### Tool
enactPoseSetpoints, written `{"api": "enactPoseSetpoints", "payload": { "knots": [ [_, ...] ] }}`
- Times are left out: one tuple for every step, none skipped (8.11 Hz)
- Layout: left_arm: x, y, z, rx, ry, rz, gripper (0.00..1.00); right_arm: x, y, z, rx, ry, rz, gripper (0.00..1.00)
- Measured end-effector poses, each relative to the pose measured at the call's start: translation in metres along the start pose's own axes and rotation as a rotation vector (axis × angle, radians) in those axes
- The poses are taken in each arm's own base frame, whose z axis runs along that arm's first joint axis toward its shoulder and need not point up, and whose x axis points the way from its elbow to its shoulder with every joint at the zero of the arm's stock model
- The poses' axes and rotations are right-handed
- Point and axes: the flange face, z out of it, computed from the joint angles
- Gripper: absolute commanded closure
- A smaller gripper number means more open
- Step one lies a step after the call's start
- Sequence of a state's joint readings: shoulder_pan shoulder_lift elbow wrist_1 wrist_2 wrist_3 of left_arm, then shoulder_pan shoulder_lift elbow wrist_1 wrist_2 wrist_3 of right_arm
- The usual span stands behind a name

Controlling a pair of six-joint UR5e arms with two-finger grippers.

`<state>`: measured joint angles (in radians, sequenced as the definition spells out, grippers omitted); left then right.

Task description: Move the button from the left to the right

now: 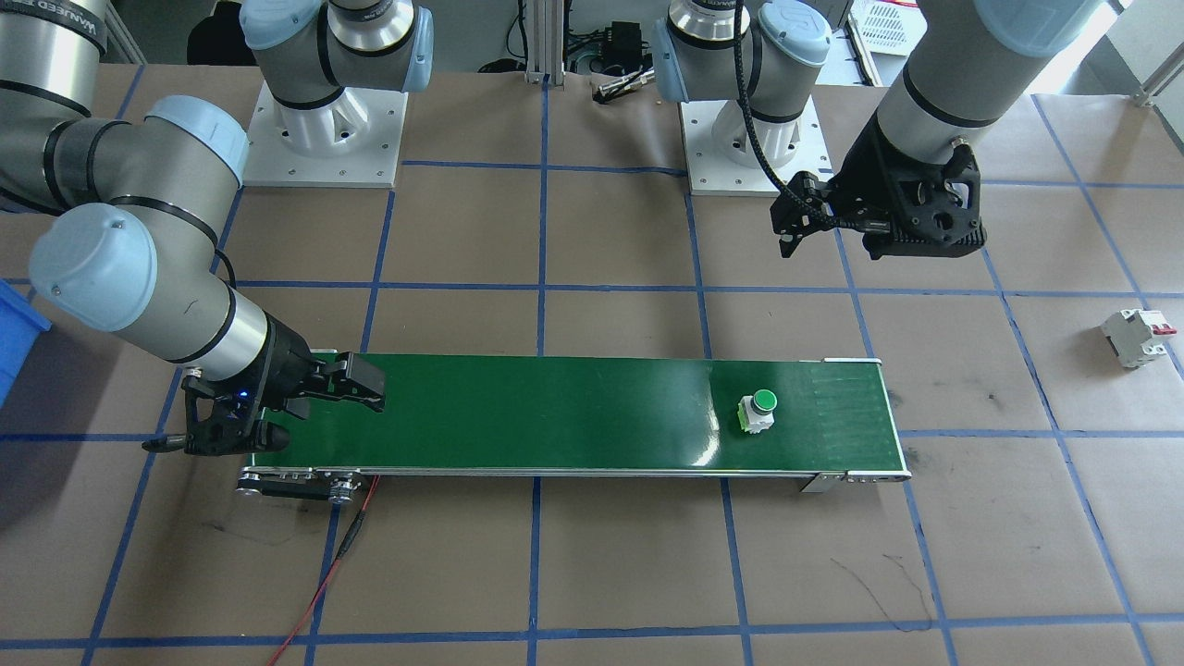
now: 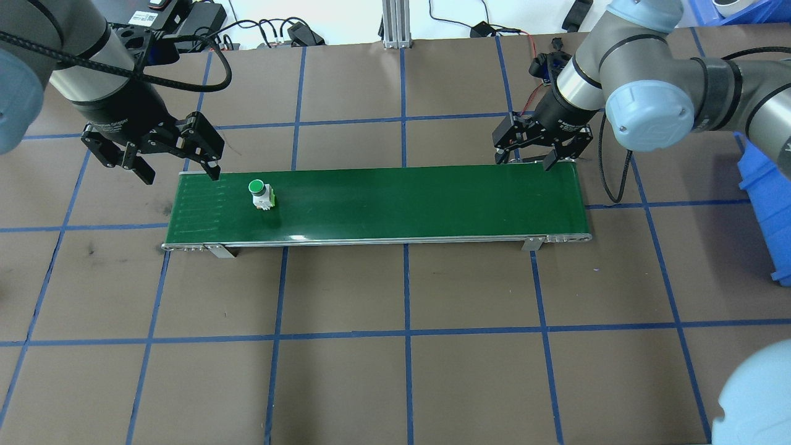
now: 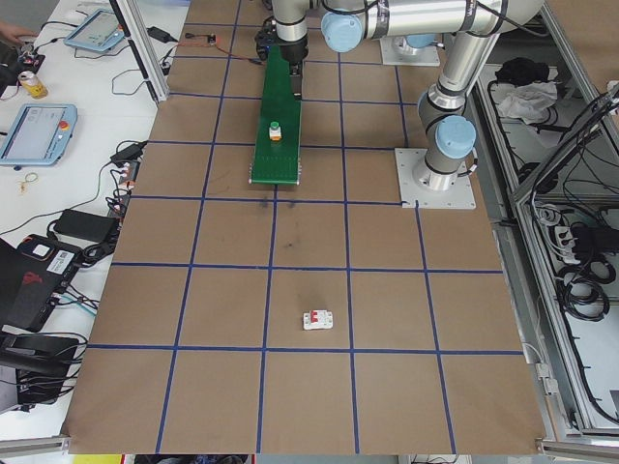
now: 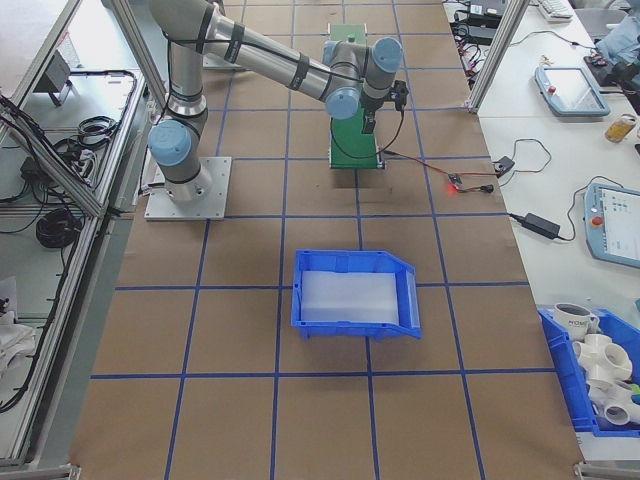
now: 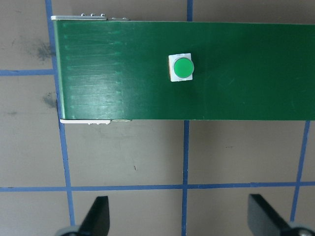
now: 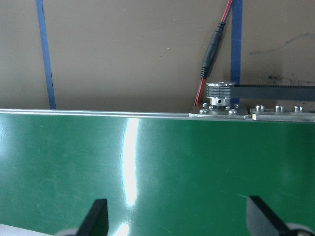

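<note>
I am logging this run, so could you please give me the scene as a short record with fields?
button: upright on the belt near its left end, green cap up
conveyor belt: long green belt across the table
left pincer: open, empty, beside the belt's left end, apart from the button
right pincer: open, empty, low over the belt's right end
circuit breaker: white with red lever, on the table beyond the belt's left end
blue bin: on the table beyond the belt's right end
task state: button not yet gripped

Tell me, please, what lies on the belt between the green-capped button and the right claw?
Nothing: overhead, only bare green conveyor belt separates the green-capped button from the right claw.
</note>
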<state>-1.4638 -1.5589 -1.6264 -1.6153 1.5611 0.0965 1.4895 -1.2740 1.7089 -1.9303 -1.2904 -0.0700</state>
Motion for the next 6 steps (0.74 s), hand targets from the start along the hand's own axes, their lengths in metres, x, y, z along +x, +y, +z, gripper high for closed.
{"api": "enactPoseSetpoints", "payload": {
  "knots": [
    [-0.0014,-0.0011,0.0005,-0.004,-0.008,0.004,0.00,0.0000,0.0003,0.0000,-0.002,0.000,0.000,0.00],
    [-0.0021,-0.0006,-0.0013,-0.001,-0.017,0.006,0.00,-0.0001,0.0006,0.0002,-0.004,-0.001,0.001,0.00],
    [-0.0021,-0.0001,-0.0042,0.004,-0.018,0.007,0.00,-0.0001,0.0009,0.0006,-0.006,-0.002,0.001,0.00],
    [-0.0019,0.0003,-0.0061,0.008,-0.018,0.007,0.00,0.0000,0.0009,0.0010,-0.007,-0.003,-0.001,0.00],
    [-0.0014,0.0005,-0.0068,0.010,-0.018,0.008,0.00,0.0001,0.0010,0.0014,-0.008,-0.003,-0.002,0.00],
    [-0.0012,0.0005,-0.0069,0.010,-0.017,0.009,0.00,0.0000,0.0011,0.0014,-0.009,-0.004,-0.002,0.00]
  ]
}}
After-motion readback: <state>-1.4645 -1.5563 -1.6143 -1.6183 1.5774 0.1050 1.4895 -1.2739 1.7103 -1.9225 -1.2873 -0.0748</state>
